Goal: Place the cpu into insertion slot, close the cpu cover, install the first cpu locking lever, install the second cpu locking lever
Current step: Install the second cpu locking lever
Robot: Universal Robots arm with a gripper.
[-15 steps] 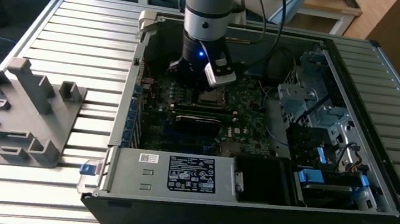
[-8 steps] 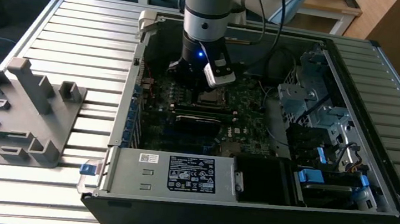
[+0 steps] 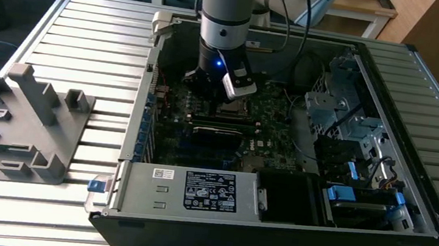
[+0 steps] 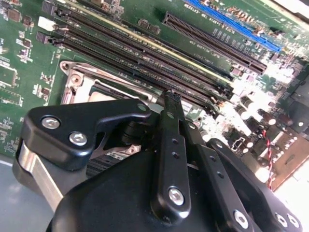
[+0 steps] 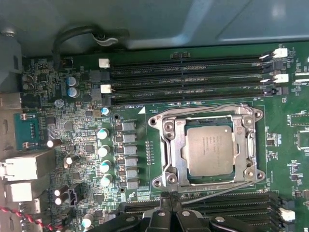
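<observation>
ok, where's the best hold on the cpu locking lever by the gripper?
Probably the bare wire stretch of the cpu locking lever, along the cpu cover edge nearest the gripper. Come from above, across the rod: it is thin, slants off the frame, and memory slots crowd its far side.

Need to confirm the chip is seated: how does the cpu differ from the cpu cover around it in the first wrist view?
The cpu is a solid, dull grey-bronze square; the cpu cover is a bright silver frame with an open centre. The cpu lies inside that opening, and the cover frames it. Both lie flat on the green board.
</observation>
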